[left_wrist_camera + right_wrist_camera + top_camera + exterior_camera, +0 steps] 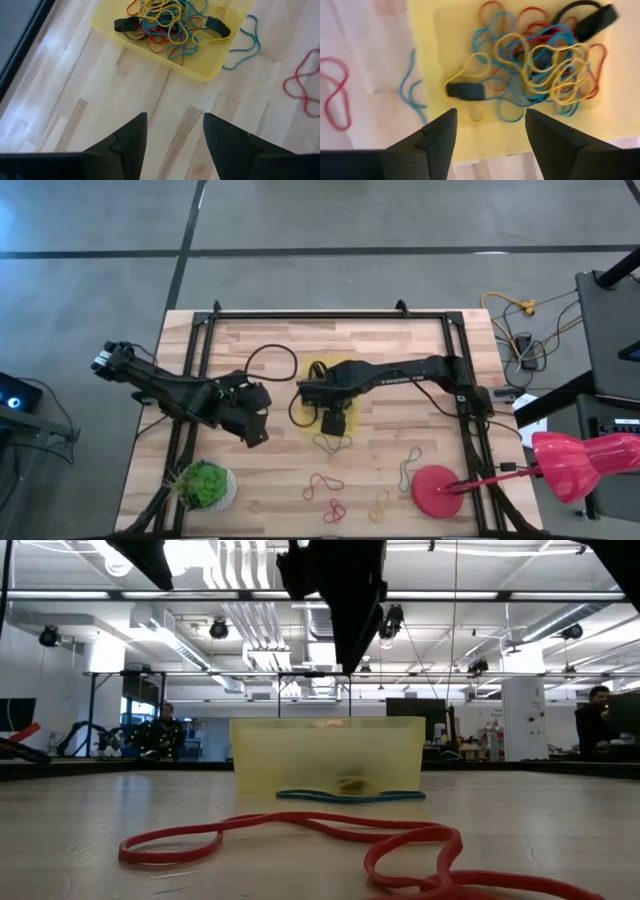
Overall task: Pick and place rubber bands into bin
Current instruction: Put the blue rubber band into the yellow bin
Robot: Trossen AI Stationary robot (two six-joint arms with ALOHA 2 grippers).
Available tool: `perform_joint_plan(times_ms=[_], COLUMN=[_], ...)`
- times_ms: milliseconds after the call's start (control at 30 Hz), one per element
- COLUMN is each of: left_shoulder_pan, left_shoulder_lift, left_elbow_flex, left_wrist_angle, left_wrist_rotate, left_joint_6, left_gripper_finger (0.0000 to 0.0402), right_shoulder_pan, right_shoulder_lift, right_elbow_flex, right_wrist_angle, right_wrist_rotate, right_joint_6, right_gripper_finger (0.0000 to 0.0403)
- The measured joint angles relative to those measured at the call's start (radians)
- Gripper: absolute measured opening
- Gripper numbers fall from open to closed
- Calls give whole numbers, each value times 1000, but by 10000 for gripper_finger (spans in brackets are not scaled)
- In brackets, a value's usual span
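Note:
The bin is a shallow yellow tray at the table's middle. It holds a tangle of red, yellow and blue rubber bands and two small dark blocks. My right gripper hangs open straight above the bin, pointing down, with nothing between its fingers. My left gripper stands open over bare wood to the left of the bin, slanting down toward it, also with nothing held. More rubber bands lie flat on the table: a blue-green one against the bin's near wall, and red ones nearer the front.
A green plant ball sits at the near left and a round red disc at the near right. Yellow bands lie near the disc. A large dark loop of my left arm's cable hangs left of the bin. A black frame borders the table.

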Motion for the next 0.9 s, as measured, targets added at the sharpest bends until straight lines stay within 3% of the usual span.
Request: perform_joint_plan(times_ms=[533, 900], left_shoulder_pan=[3, 5], left_shoulder_lift=[-116, -118], left_elbow_flex=[-211, -228], left_wrist_angle=[69, 143], left_wrist_rotate=[-6, 13], left_joint_6=[119, 167], left_gripper_finger=[178, 178], right_shoulder_pan=[143, 240], right_shoulder_lift=[-4, -4], right_elbow_flex=[-14, -83], right_wrist_angle=[0, -10], right_wrist_rotate=[11, 8], right_joint_6=[178, 178], right_gripper_finger=[228, 228])
